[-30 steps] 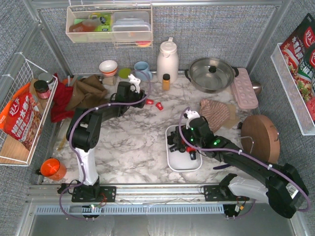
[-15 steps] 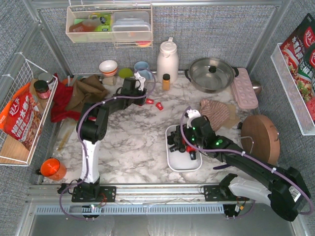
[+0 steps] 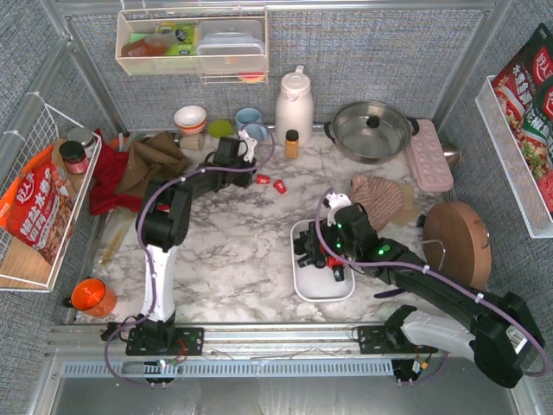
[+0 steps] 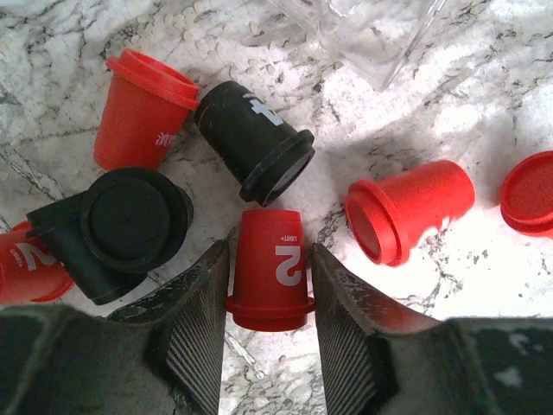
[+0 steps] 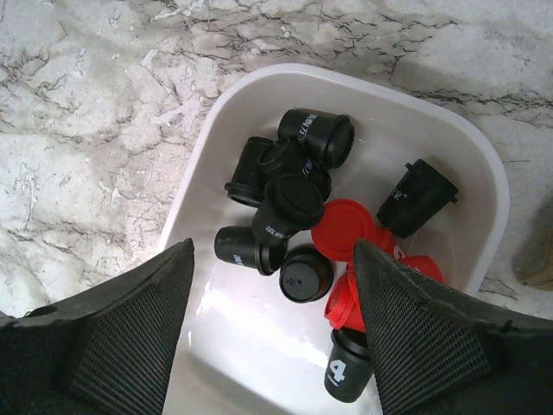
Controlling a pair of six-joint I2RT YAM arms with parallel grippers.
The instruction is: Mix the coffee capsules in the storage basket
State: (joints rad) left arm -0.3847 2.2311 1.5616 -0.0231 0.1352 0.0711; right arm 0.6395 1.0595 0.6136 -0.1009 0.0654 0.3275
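Left wrist view: the left hand (image 4: 268, 251) has its fingers (image 4: 194, 337) set on either side of a red capsule marked 2 (image 4: 270, 285), close against its rim. Whether they press on it I cannot tell. Around it on the marble desk (image 4: 432, 86), toward the far side, lie more loose coffee capsules (image 4: 255, 143), black and red, several on their sides. Nearer and to the right, the right hand (image 5: 272, 251) hangs over the storage basket (image 5: 467, 173), fingers wide apart and holding nothing. The basket holds a heap of capsules (image 5: 298, 203) — the black ones bunched together, the red ones just beside them.
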